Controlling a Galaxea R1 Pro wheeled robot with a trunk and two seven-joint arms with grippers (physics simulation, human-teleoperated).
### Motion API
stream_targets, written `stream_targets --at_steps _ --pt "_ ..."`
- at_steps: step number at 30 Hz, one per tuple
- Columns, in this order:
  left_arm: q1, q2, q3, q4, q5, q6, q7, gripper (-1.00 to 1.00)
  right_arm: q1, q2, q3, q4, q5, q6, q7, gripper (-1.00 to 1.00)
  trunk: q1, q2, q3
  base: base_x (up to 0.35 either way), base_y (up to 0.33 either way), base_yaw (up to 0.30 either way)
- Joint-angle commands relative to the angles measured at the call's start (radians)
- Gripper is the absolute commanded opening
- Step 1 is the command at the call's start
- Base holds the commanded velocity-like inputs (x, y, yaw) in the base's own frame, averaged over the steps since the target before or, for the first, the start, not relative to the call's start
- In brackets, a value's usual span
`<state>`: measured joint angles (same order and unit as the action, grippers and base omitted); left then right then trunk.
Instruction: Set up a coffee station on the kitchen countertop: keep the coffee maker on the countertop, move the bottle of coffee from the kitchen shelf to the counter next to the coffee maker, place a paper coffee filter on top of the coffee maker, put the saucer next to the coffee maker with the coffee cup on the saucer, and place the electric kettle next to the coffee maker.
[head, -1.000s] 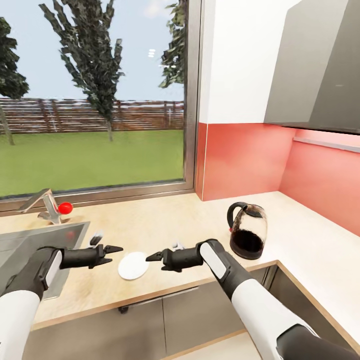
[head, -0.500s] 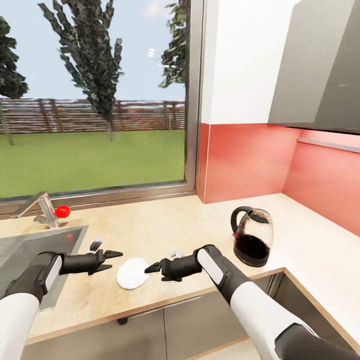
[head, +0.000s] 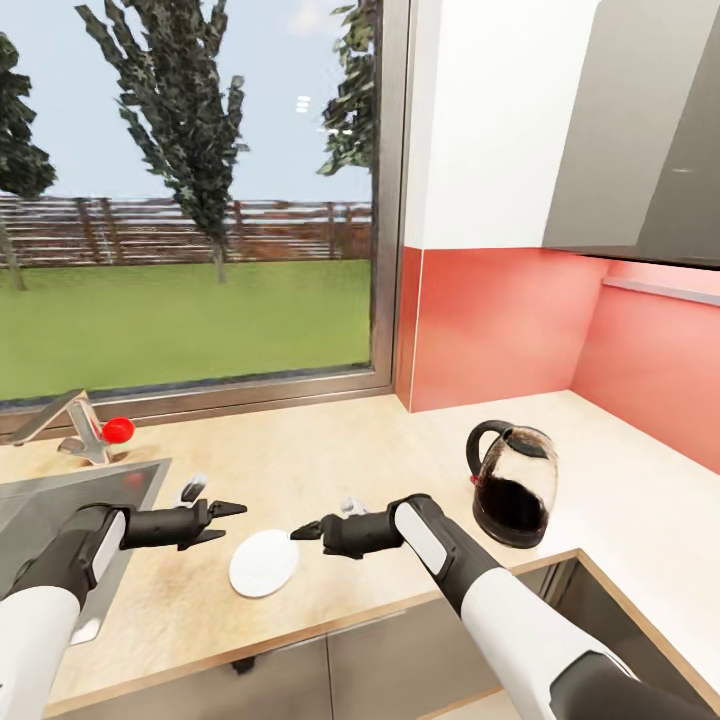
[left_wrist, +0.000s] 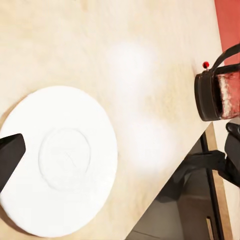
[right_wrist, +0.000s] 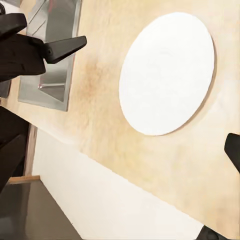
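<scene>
Near the front edge of the bench (head: 330, 450), between the sink (head: 60, 500) and the electric kettle (head: 515, 485), the saucer (head: 263, 563) is lying flat and bare, with no cup on it. We are hovering both grippers over it: the left gripper (head: 225, 520) is pointing in from the sink side, the right gripper (head: 305, 528) from the kettle side, both sets of jaws standing apart and empty. We are judging the right the nearer, its tips just beside the saucer's far rim. Being round, the saucer is offering no long axis.
</scene>
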<state>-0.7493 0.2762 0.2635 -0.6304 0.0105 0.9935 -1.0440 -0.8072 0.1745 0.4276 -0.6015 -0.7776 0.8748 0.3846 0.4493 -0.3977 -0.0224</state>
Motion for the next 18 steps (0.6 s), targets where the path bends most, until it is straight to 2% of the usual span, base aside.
stream_targets --at_steps 1,3,5,8,9,12,18 --pt "-0.001 0.0 0.002 0.0 0.001 0.008 -0.002 1.0 0.0 0.0 0.0 0.0 0.006 -0.003 0.014 1.0 0.001 -0.002 -0.002 0.006 0.0 0.0" --pt "-0.001 0.0 0.002 0.0 0.002 0.008 -0.002 1.0 0.004 0.0 0.0 0.002 0.007 -0.01 0.082 1.0 0.001 -0.002 -0.002 0.003 0.0 0.0" --pt "-0.001 0.0 0.002 0.0 0.002 0.008 -0.002 1.0 0.01 0.0 0.0 0.022 0.016 -0.036 0.202 1.0 0.001 -0.002 -0.002 0.001 0.0 0.0" --pt "-0.001 0.0 0.002 0.0 0.002 0.008 -0.003 1.0 0.012 0.0 0.003 0.061 0.025 -0.072 0.253 1.0 0.001 -0.002 -0.002 0.0 0.0 0.0" --pt "-0.001 0.001 0.003 0.001 0.002 0.008 -0.003 1.0 0.012 0.0 0.031 0.093 0.028 -0.089 0.274 1.0 0.001 -0.002 -0.002 0.0 0.0 0.0" --pt "0.0 0.001 0.003 0.001 0.002 0.008 -0.004 1.0 0.014 0.0 0.074 0.102 0.028 -0.094 0.281 1.0 0.001 -0.002 -0.002 0.013 0.011 0.0" --pt "0.001 0.001 0.003 0.001 0.002 0.009 -0.004 1.0 0.034 0.0 0.085 0.106 0.028 -0.095 0.282 1.0 0.001 -0.002 -0.002 0.17 0.151 0.0"
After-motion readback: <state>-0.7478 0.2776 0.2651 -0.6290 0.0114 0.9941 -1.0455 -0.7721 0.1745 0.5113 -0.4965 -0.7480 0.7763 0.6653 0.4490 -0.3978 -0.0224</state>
